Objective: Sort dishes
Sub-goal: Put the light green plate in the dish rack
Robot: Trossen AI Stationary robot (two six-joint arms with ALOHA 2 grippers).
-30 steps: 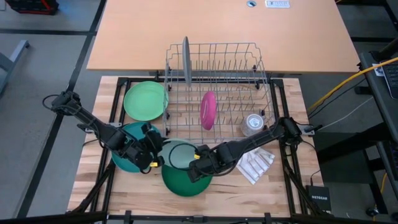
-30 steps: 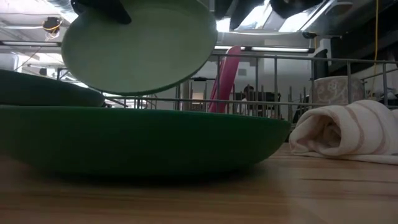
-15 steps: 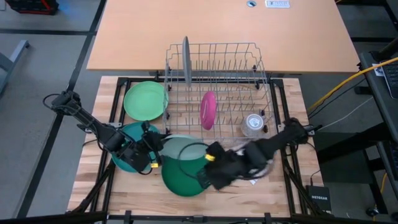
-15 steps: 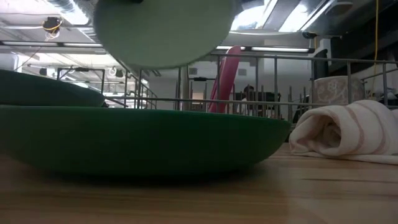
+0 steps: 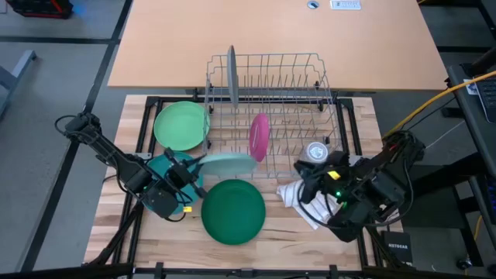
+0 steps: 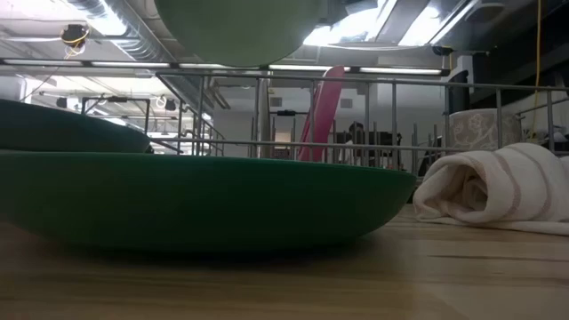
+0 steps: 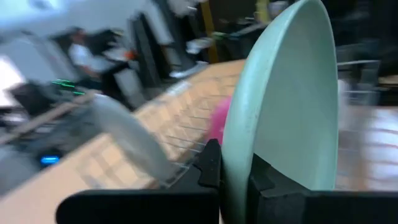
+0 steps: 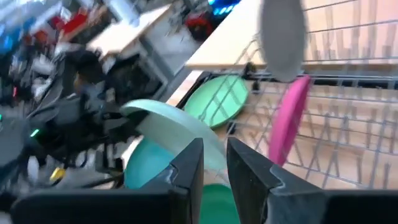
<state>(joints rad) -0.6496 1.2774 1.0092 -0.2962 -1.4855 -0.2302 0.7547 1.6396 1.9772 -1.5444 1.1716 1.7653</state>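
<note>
My left gripper [image 5: 194, 166] is shut on a pale green plate [image 5: 226, 164], which hangs above the table just near of the wire rack [image 5: 271, 108]; the low view shows the pale green plate [image 6: 240, 22] at the top. Below lie a dark green plate [image 5: 233, 211] and a teal plate [image 5: 164, 186], flat on the wood. A light green plate [image 5: 181, 125] lies left of the rack. A pink plate [image 5: 259, 136] and a grey plate [image 5: 231, 75] stand in the rack. My right gripper [image 5: 304, 180] hovers open over the striped cloth [image 5: 298, 203], touching nothing. My left gripper pinches the pale green plate's rim [image 7: 236, 165] between its two fingers [image 7: 209, 168], one on each face. The fingers come level from the table's left. The plate is lifted clear and stands steeply on edge, reaching away from the gripper toward the rack.
A grey cup [image 5: 315, 151] with a pale floral pattern sits in the rack's near right corner. The rolled cloth [image 6: 498, 191] lies right of the dark green plate [image 6: 196, 200]. A larger tan table [image 5: 271, 39] lies beyond the rack.
My right gripper has drawn away from the pale green plate, rising and going toward the table's right edge, and has turned. My left gripper has turned and lifted a little; the plate has tipped up steeply on edge and shifted toward the rack.
</note>
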